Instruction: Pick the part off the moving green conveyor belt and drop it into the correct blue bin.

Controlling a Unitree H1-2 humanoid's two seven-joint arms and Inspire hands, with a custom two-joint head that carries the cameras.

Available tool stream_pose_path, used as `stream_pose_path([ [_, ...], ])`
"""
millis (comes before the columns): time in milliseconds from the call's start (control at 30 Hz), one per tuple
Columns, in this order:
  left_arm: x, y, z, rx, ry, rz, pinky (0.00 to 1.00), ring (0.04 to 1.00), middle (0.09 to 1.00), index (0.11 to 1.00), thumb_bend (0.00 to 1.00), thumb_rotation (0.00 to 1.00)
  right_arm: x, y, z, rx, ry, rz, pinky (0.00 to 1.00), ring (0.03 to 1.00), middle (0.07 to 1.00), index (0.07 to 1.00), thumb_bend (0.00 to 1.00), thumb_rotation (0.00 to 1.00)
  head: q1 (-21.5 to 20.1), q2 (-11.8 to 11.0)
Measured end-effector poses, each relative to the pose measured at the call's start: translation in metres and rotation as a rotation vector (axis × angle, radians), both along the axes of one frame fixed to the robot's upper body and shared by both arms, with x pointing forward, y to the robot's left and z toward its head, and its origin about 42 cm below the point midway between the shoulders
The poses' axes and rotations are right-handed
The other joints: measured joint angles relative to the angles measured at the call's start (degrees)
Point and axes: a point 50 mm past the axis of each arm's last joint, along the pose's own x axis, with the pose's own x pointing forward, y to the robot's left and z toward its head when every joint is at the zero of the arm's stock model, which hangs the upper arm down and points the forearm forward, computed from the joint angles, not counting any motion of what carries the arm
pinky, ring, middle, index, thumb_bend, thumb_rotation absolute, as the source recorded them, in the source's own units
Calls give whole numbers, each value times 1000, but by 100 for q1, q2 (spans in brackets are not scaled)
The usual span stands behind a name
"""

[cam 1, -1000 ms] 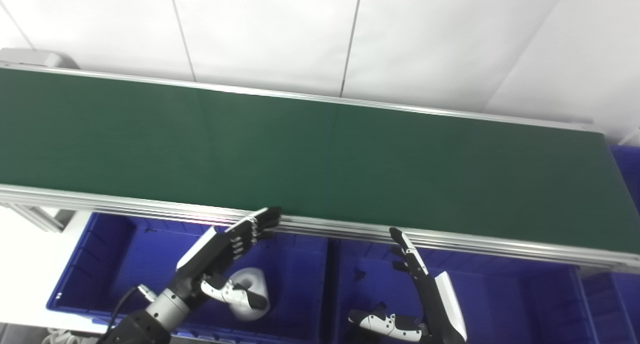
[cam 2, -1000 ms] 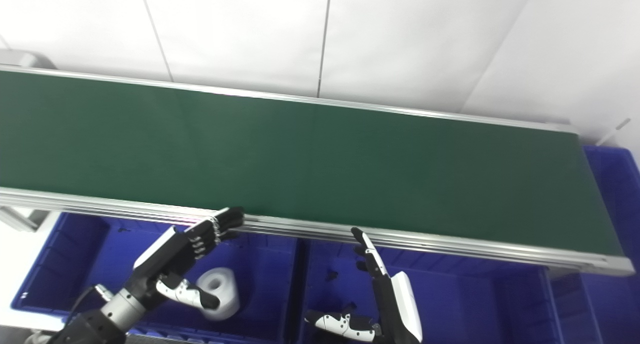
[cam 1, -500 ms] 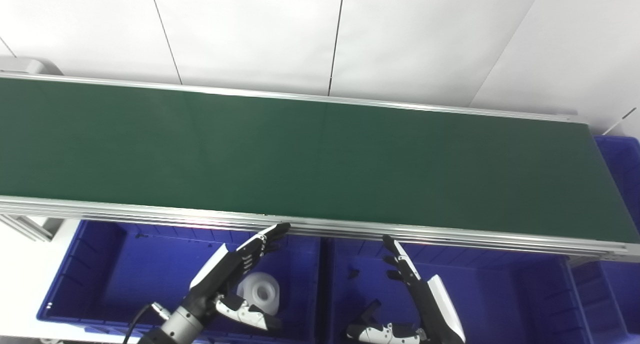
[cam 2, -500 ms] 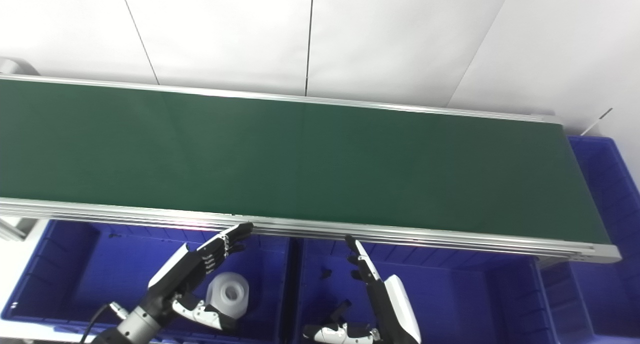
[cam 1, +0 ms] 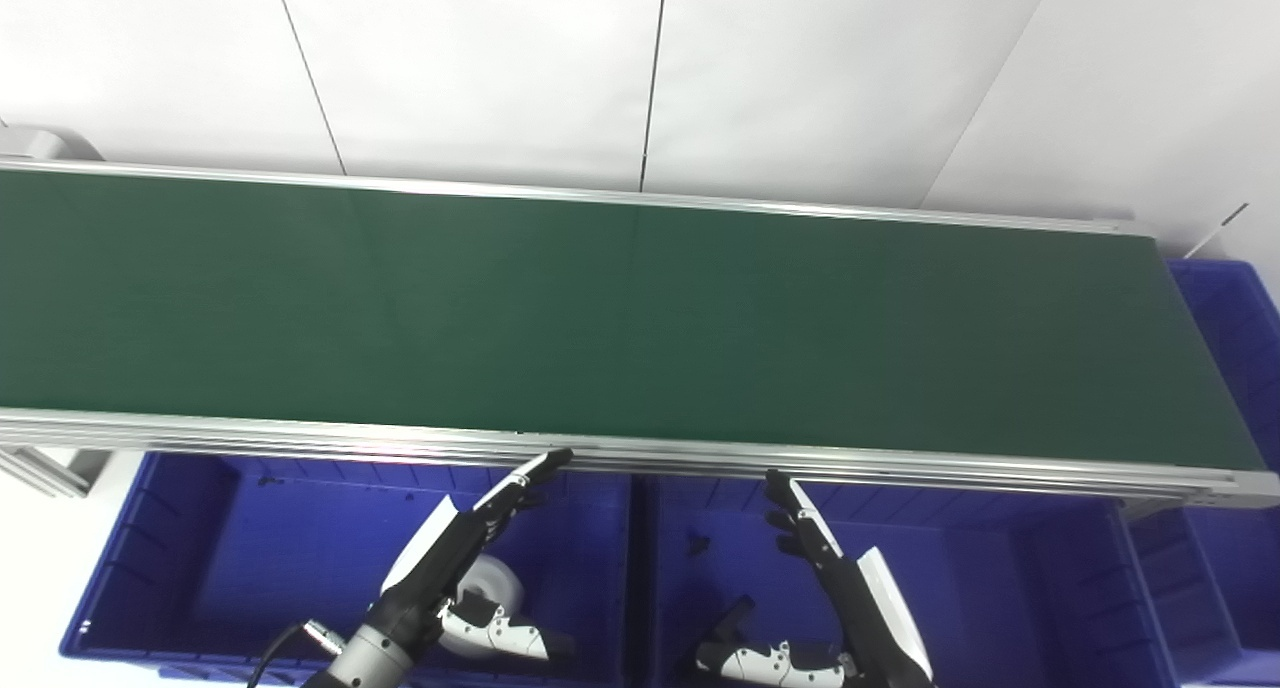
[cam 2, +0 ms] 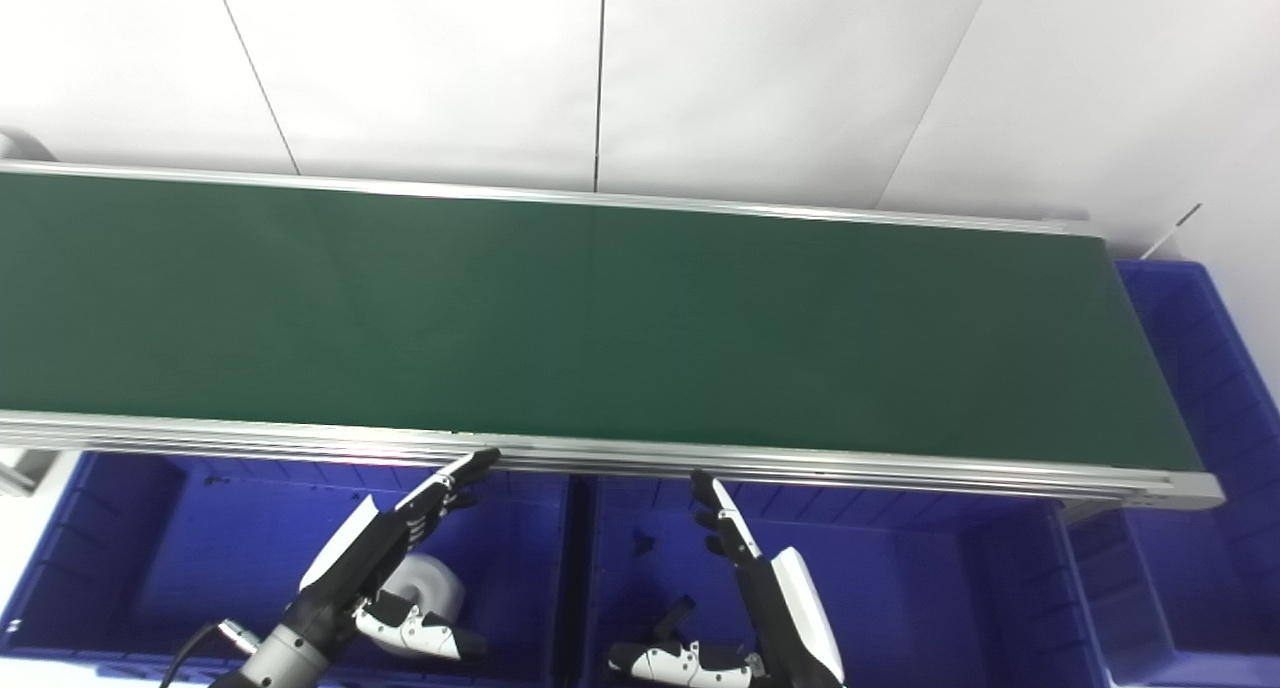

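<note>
Lying in the left blue bin (cam 1: pixel 170 558), the white part (cam 1: pixel 497 580) looks like a short roll or ring with a rounded side, and it rests on the bin floor near the wall that divides this bin from the next one. Compared with one second ago, the whole picture has shifted, so the camera moved; but also the left hand (cam 1: pixel 452 558) is lower against the rail than before, when its fingertips lay over the belt edge, and now they only reach the aluminium rail (cam 1: pixel 300 433). This hand is released, fingers straight and spread, thumb stretched out just in front of the part, which it partly hides. The right hand (cam 2: pixel 760 588) hovers over the middle blue bin (cam 2: pixel 900 578), also released with flat fingers pointing up to the rail and thumb held sideways; it has changed very little. Two small dark pieces (cam 2: pixel 645 544) lie on the floor of this bin. The green conveyor belt (cam 1: pixel 640 318) carries nothing. A further blue bin (cam 2: pixel 1200 368) stands at the right end of the belt.
</note>
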Motion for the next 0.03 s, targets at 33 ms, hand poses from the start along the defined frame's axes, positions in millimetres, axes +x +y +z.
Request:
stream_pose_path([
  [33, 0, 0, 0, 2, -1, 3, 913, 967, 976, 934, 856, 285, 0, 0, 0, 3, 1, -1, 879, 921, 949, 980, 762, 204, 0, 0],
])
